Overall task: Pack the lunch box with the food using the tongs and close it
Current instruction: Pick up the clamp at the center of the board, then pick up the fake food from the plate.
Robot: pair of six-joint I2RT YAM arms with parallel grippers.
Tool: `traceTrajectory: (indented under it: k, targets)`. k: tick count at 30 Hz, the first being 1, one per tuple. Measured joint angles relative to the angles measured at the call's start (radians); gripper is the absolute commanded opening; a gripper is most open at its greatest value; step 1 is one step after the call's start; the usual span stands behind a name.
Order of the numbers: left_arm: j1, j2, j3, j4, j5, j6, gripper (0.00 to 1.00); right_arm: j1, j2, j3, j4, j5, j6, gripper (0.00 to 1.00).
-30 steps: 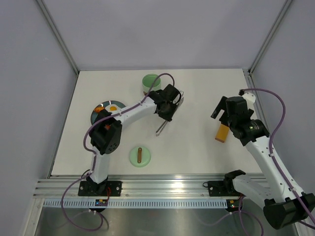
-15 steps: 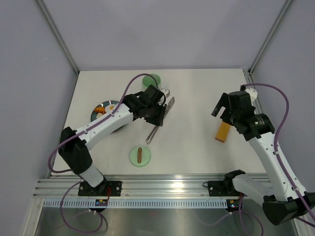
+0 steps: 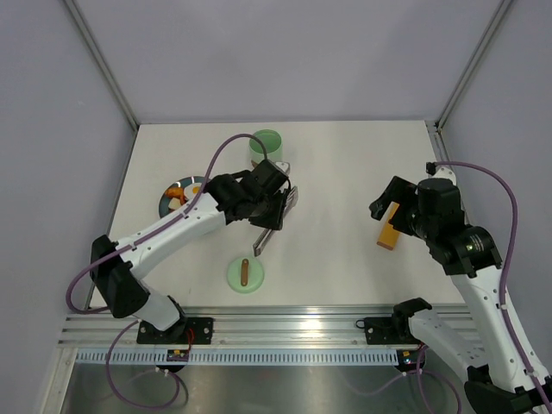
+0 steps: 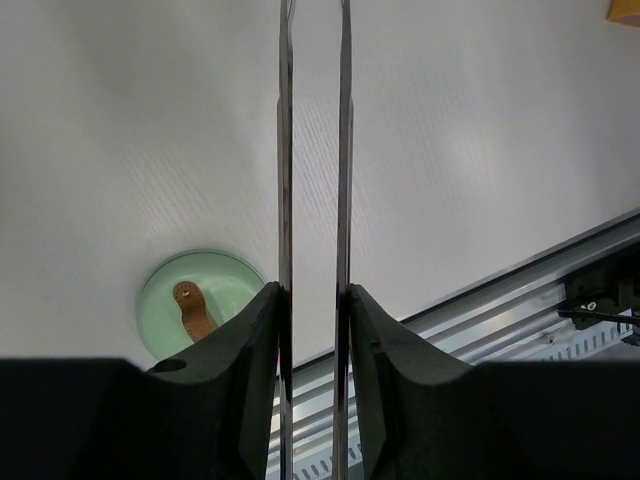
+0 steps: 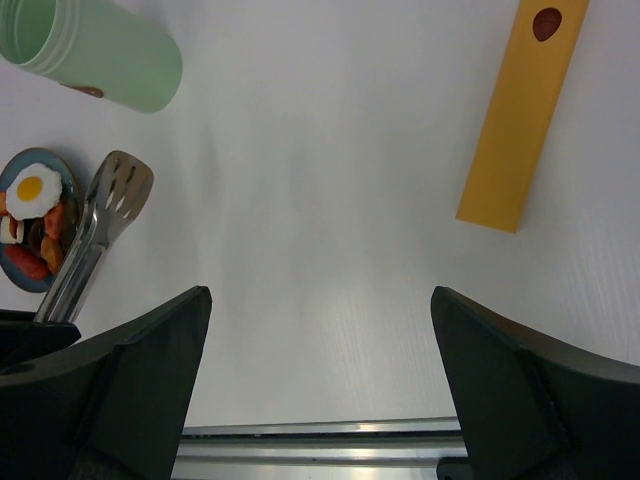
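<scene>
L jaws on tongs (image 5: pixel 100 225), R jaws wide

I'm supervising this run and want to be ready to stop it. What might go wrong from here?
1. The left gripper pinches the tongs by their slim, smooth metal arms, so they may twist or slip.
2. The open lunch box stands just beyond that gripper; swinging the long tongs could tip it.
3. The food on the plate is small and may drop on the way across.
</scene>
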Motion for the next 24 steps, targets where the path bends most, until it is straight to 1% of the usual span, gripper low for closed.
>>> traceTrajectory:
  k: [7,11,17,19,24]
  targets:
    - [-0.012,-0.067,-0.002,-0.034,-0.068,-0.038,0.33,0.000,-0.018,-0.022,0.001,-0.030,-0.005,0.99]
    - [-0.013,-0.095,-0.005,-0.066,-0.117,-0.039,0.31,0.000,-0.025,-0.046,0.002,-0.028,-0.003,1.00]
    - [0.004,-0.135,-0.006,-0.126,-0.192,-0.033,0.31,0.000,-0.011,-0.068,0.028,-0.021,0.021,0.99]
    - [0.043,-0.153,-0.007,-0.145,-0.191,-0.031,0.31,0.000,0.012,-0.068,0.045,-0.020,0.027,0.99]
    - [0.228,-0.232,-0.063,-0.150,-0.156,-0.031,0.31,0.000,0.085,-0.068,0.076,-0.010,0.039,0.99]
